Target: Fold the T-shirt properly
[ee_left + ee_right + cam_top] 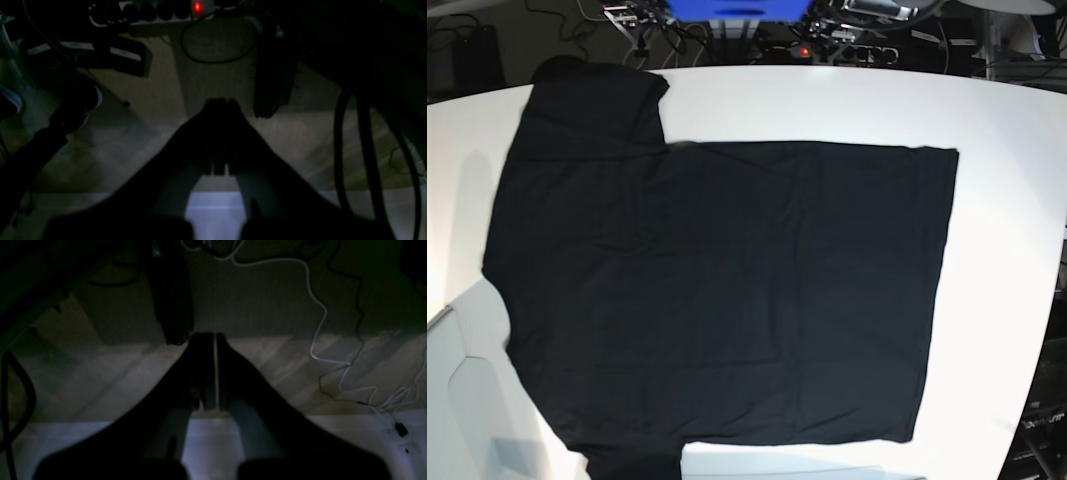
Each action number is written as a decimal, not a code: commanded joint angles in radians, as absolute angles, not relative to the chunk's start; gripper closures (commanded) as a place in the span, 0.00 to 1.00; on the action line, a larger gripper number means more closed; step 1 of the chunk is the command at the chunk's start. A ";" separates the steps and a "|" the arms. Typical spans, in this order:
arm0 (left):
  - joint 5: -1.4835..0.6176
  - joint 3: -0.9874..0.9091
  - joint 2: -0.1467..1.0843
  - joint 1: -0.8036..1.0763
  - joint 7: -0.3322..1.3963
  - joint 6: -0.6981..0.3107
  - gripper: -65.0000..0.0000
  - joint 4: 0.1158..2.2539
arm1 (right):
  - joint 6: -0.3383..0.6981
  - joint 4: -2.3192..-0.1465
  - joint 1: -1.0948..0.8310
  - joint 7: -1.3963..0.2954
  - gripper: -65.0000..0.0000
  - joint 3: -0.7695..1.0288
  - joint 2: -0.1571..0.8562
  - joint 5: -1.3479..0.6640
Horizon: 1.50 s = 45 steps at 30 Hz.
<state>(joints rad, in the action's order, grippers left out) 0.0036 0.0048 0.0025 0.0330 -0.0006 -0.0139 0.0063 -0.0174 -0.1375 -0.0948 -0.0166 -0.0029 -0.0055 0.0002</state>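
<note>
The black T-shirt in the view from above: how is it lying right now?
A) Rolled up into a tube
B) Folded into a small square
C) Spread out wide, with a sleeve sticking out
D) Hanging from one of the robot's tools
C: the black T-shirt lies spread across the white table, one sleeve jutting out at the picture's upper left.

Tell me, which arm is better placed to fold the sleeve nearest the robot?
Probably the right: its claw hangs close to that sleeve of the shirt, while the left claw is farther along.
</note>
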 commanded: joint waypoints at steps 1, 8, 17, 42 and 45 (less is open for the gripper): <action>0.007 0.007 0.001 0.036 -0.001 -0.002 1.00 0.005 | 0.002 -0.140 -0.099 -0.048 1.00 -0.005 -0.005 -0.001; 0.007 0.007 0.002 0.036 0.001 -0.002 1.00 0.005 | 0.002 -0.143 -0.093 -0.094 1.00 -0.005 -0.005 -0.001; 0.007 0.007 0.002 0.039 -0.002 -0.002 1.00 0.005 | 0.002 -0.143 -0.096 -0.094 1.00 -0.005 -0.005 -0.001; 0.005 0.007 0.002 0.151 0.002 -0.001 1.00 0.142 | 0.002 -0.197 -0.147 -0.101 1.00 -0.002 -0.008 -0.001; 0.004 0.005 0.012 0.194 0.001 -0.002 1.00 0.180 | 0.002 -0.303 -0.223 -0.104 1.00 -0.004 -0.022 -0.001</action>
<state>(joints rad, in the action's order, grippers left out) 0.0051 0.0048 0.0055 0.1764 -0.0013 -0.0105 0.1841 -0.0151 -0.3099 -0.2150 -0.1009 -0.0029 -0.0143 0.0002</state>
